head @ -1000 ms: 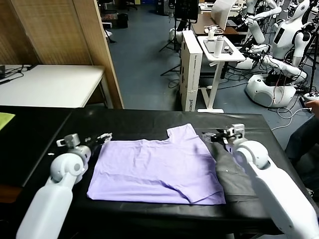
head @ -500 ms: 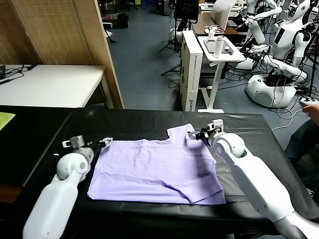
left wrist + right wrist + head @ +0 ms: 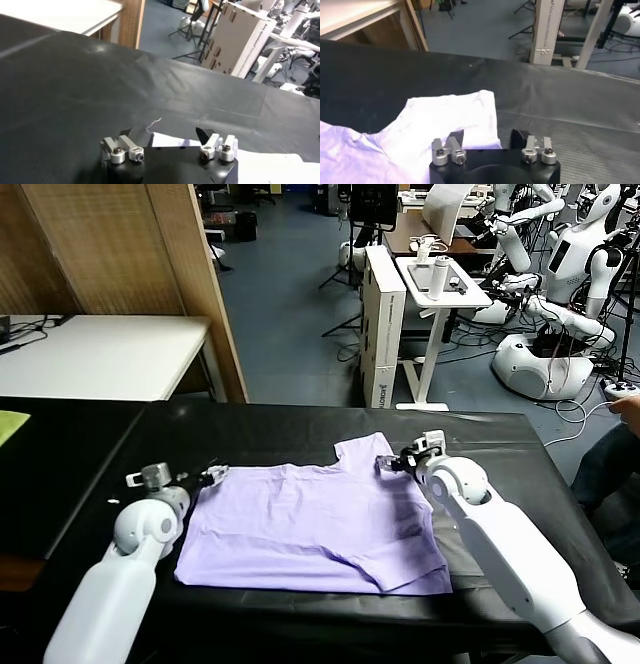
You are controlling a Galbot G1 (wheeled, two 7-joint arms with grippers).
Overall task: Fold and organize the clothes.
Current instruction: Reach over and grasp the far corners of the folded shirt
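Left gripper [image 3: 207,476] sits spread at the shirt's [image 3: 310,524] far left corner; right gripper [image 3: 392,463] straddles the sleeve [image 3: 465,117] edge, jaws apart, nothing pinched yet. The shirt lies flat on the black table [image 3: 270,429]. It looks thin, limp and light, so hems and corners seem the best holds. Nothing blocks either gripper.
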